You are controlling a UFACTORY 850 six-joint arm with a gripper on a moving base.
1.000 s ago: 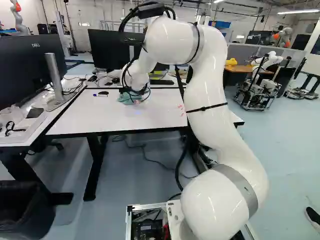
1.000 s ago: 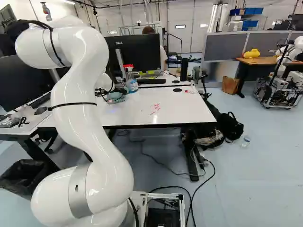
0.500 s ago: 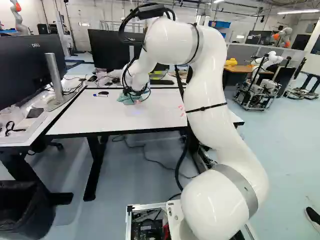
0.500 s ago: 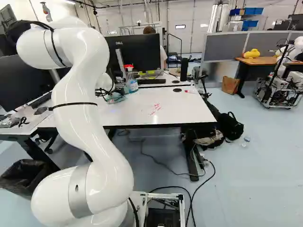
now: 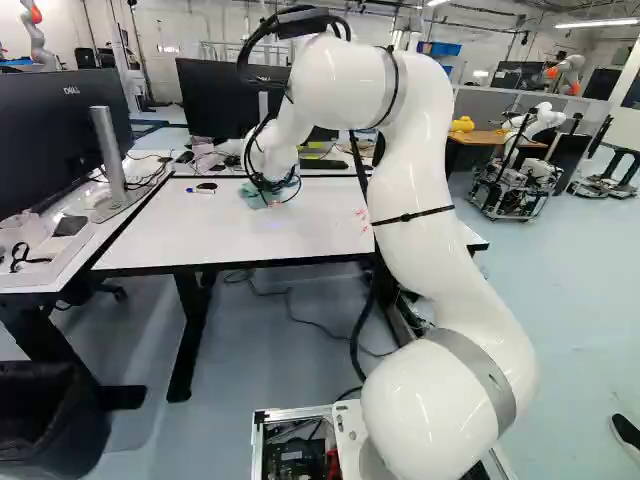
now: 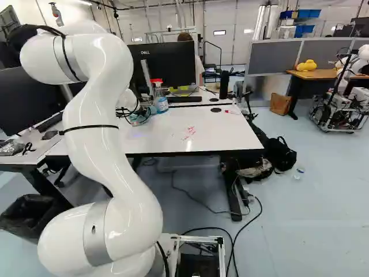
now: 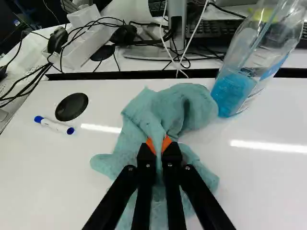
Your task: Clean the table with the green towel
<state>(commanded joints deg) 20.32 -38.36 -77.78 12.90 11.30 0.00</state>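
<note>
In the left base view my gripper (image 5: 268, 190) is low over the white table (image 5: 230, 235), partly hidden by cables, with the green towel (image 5: 252, 199) under it. The wrist view shows the gripper (image 7: 159, 146) shut on a fold of the green towel (image 7: 168, 108), its orange pads pinching the cloth from both sides. The rest of the towel lies crumpled on the tabletop around the fingers. Red marks (image 6: 189, 133) show on the table, right of the towel in the right base view.
A spray bottle with blue liquid (image 7: 235, 91) stands beside the towel. A blue-capped marker (image 7: 54, 125) and a black disc (image 7: 72, 107) lie on the table. Monitors (image 6: 164, 63) and cables are behind. Another robot (image 5: 515, 180) stands at the right of the left base view.
The gripper has closed on the towel, and the cloth has bunched in closer under it. The arm has barely shifted. The base has not moved.
</note>
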